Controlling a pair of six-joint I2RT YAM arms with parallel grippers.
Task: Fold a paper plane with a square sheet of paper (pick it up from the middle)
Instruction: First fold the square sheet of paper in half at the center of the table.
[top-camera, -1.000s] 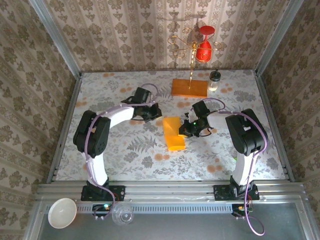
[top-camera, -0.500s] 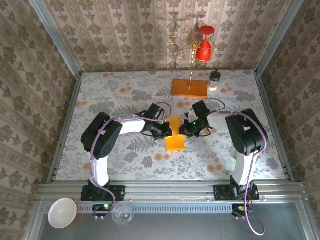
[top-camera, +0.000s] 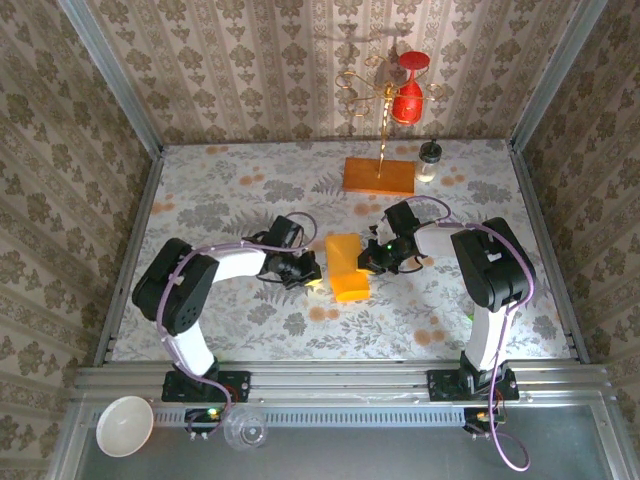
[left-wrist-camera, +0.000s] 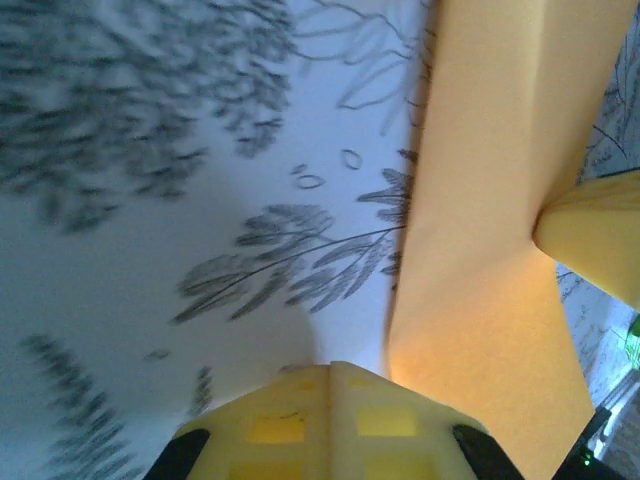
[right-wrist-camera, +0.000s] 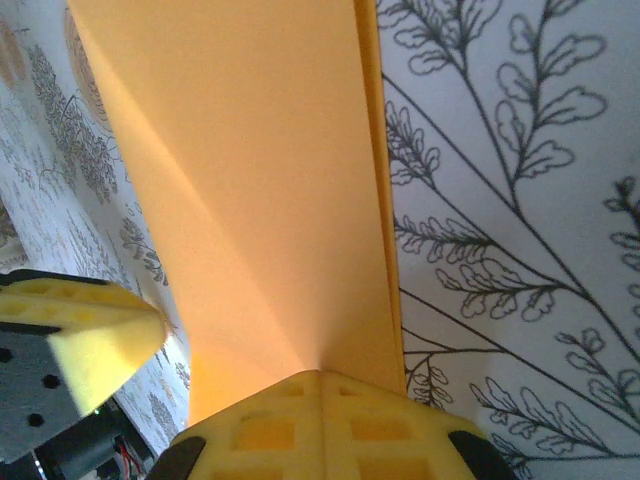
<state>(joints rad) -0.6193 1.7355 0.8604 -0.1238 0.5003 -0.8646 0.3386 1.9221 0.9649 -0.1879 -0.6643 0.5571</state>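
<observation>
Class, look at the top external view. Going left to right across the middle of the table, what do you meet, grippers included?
left gripper → paper → right gripper

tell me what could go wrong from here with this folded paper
1. The shut right gripper presses on the folded sheet of paper near its long edge; a sideways drag could skew the crease or slide the sheet.
2. The shut left gripper sits at the opposite edge; pushing inward may buckle the paper.
3. The two grippers are close across the narrow strip and might bump.
</observation>
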